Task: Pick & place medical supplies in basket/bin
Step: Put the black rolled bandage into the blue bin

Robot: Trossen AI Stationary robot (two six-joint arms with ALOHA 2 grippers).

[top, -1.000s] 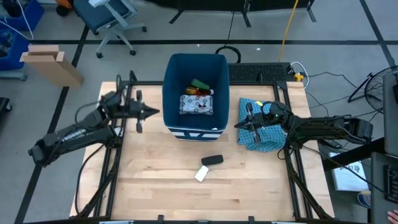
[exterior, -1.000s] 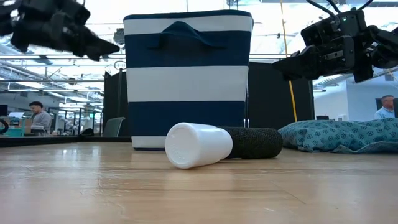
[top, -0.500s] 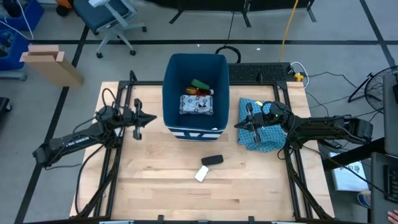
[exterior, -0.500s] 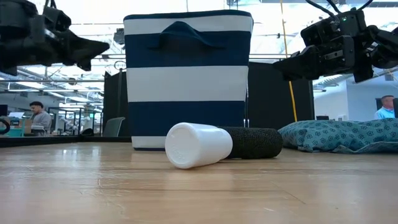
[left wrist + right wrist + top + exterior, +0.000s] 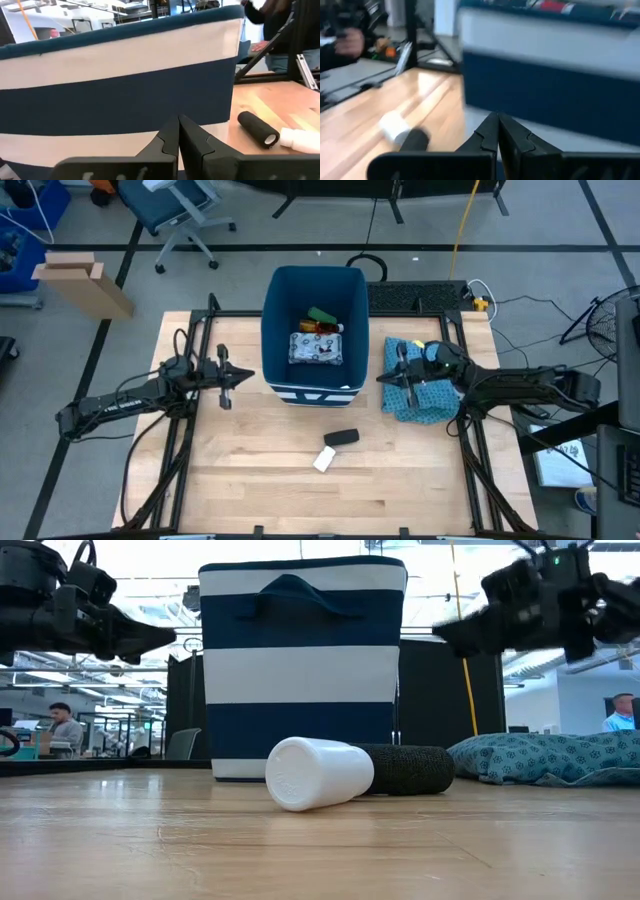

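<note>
Bin [image 5: 313,300] holds supplies; no readable labels; left tool [image 5: 245,374] and right tool [image 5: 381,380] both pinched together.

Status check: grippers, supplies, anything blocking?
Left gripper and right gripper shut, empty, flanking bin. White tube and black roll on table, unobstructed.

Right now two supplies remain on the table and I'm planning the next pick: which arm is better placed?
Probably right. The black oblong and white tube lie right of the bin's centre, nearer the right gripper, shut over the cloth. The left gripper, also shut, is farther.
</note>
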